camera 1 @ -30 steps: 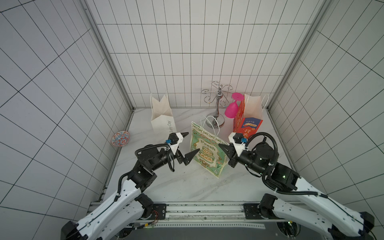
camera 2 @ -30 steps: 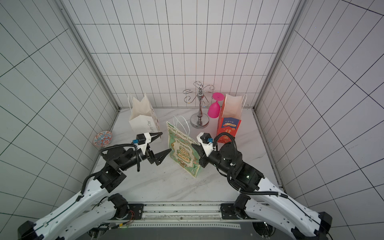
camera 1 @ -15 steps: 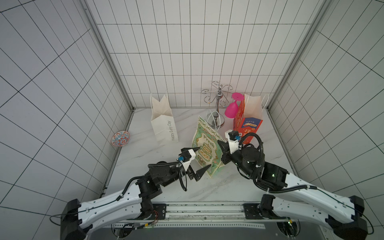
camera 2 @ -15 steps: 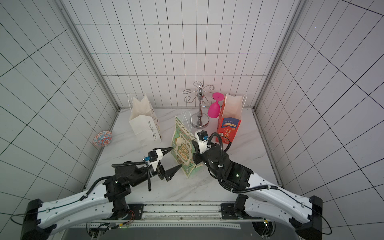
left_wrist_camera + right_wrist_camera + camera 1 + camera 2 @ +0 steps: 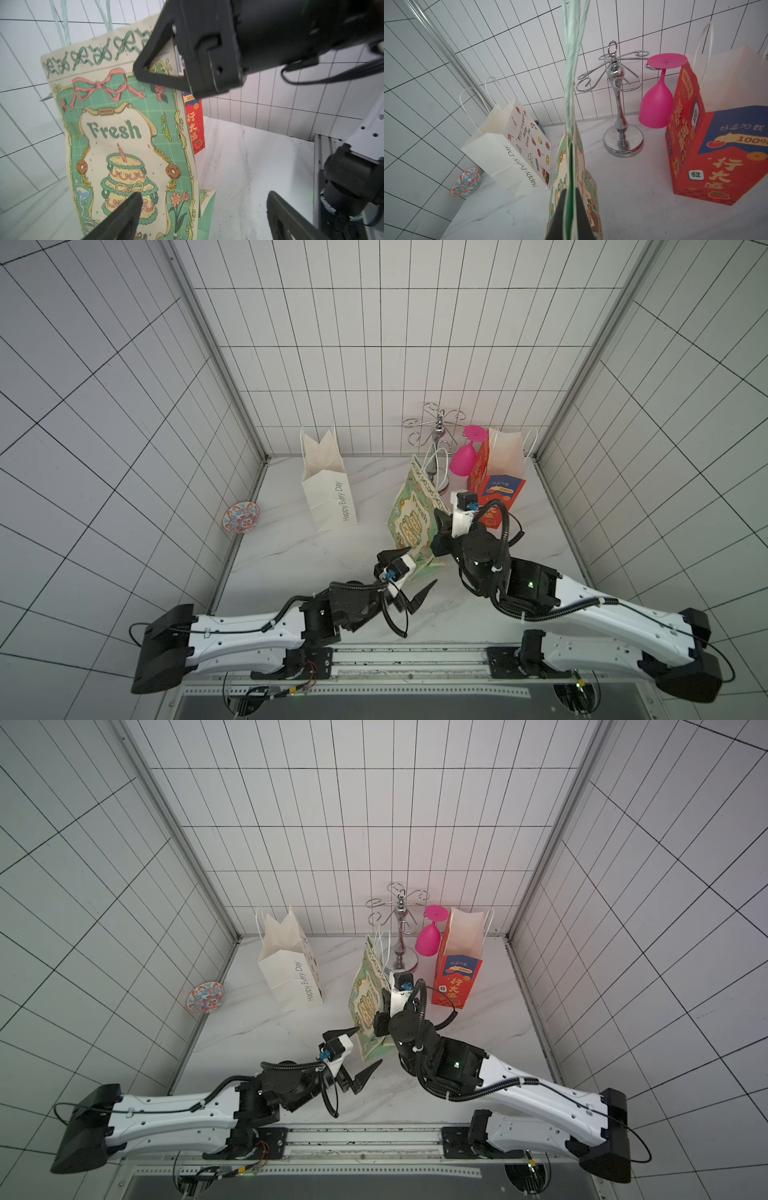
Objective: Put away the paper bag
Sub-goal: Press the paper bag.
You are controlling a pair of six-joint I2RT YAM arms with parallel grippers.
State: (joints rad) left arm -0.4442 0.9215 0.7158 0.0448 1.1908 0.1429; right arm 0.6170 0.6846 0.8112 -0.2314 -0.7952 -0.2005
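The green "Fresh" cake-print paper bag (image 5: pixel 411 514) (image 5: pixel 368 1002) stands folded flat and edge-up on the marble table, its pale handles pointing toward the back wall. My right gripper (image 5: pixel 439 526) (image 5: pixel 571 190) is shut on the bag's side edge; in the right wrist view the two dark fingers pinch the folded paper (image 5: pixel 572 162). My left gripper (image 5: pixel 422 566) (image 5: pixel 203 195) hangs open at the bag's lower front corner. One fingertip (image 5: pixel 136 197) lies against the printed face (image 5: pixel 124 145); the other is out beyond the bag's edge.
A white "Happy Every Day" bag (image 5: pixel 328 489) stands at the back left and a red bag (image 5: pixel 498 477) at the back right. Between them is a chrome glass rack (image 5: pixel 436 435) holding a pink wine glass (image 5: pixel 463 460). A patterned bowl (image 5: pixel 241 517) lies by the left wall.
My right gripper has closed on the bag's side edge. The left arm has pulled back toward the front rail, jaws still wide, and the bag has turned more edge-on.
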